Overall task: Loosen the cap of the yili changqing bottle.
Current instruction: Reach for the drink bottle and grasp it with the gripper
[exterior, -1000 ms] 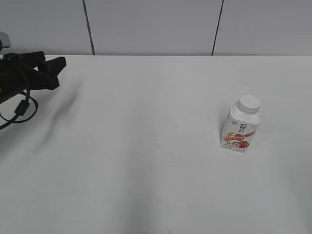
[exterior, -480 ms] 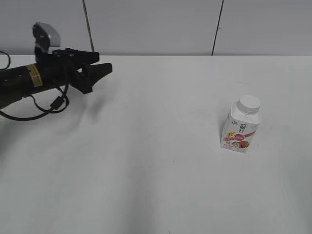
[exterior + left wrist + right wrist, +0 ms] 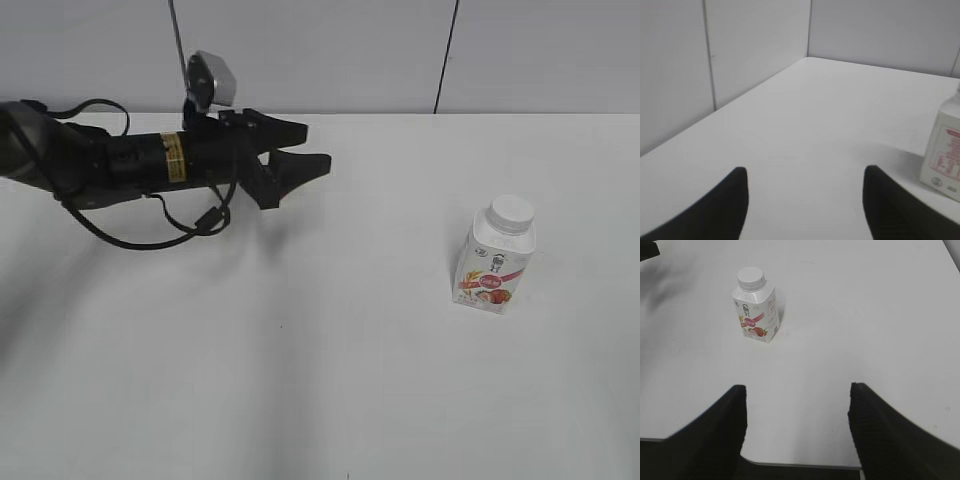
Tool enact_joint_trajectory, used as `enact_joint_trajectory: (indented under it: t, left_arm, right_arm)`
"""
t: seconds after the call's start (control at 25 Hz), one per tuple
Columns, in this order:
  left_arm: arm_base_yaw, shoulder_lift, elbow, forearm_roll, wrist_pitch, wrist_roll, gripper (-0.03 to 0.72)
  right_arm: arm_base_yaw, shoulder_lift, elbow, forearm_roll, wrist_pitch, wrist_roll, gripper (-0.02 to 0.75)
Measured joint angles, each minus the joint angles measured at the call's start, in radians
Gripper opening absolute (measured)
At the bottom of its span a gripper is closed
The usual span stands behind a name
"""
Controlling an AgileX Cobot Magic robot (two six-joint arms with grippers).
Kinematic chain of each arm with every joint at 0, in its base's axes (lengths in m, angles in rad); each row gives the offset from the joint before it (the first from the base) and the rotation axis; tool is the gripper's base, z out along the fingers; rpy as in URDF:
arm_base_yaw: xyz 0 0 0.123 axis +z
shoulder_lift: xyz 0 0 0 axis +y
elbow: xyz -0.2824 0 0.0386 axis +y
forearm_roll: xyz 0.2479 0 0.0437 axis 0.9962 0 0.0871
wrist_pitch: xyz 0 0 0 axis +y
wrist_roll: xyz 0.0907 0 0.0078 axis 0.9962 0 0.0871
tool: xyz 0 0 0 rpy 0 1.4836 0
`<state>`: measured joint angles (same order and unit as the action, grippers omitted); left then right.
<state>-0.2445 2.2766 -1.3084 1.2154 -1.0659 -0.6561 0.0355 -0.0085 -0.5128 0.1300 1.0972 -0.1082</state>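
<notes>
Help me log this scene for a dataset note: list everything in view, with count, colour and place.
yili changqing bottle: one, white with a pink-red fruit label, upright on the right part of the table, untouched.
cap: one, white, sitting on the bottle's neck.
table: one, white, fills the lower part of the exterior view.
wall panels: pale grey with dark seams, behind the table.
left tool: one, black, open, above the table's left-centre, pointing toward the bottle, well short of it.
right tool: one, black, open, seen only in its wrist view, apart from the bottle.
</notes>
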Motion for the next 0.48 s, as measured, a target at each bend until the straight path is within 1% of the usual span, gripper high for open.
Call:
enact_joint_trajectory:
  t: [0.2, 0.36, 0.48]
  left_arm:
    - [-0.074, 0.028, -0.057, 0.037, -0.002, -0.051, 0.545]
    - [-0.128, 0.031, -0.086, 0.057, 0.004, -0.069, 0.560]
    - [-0.167, 0.039, -0.108, 0.067, 0.025, -0.129, 0.566]
  right_arm:
    - [0.000, 0.000, 0.000, 0.000, 0.000, 0.000, 0.511]
    - [0.000, 0.000, 0.000, 0.000, 0.000, 0.000, 0.511]
    - [0.000, 0.000, 0.000, 0.000, 0.000, 0.000, 0.511]
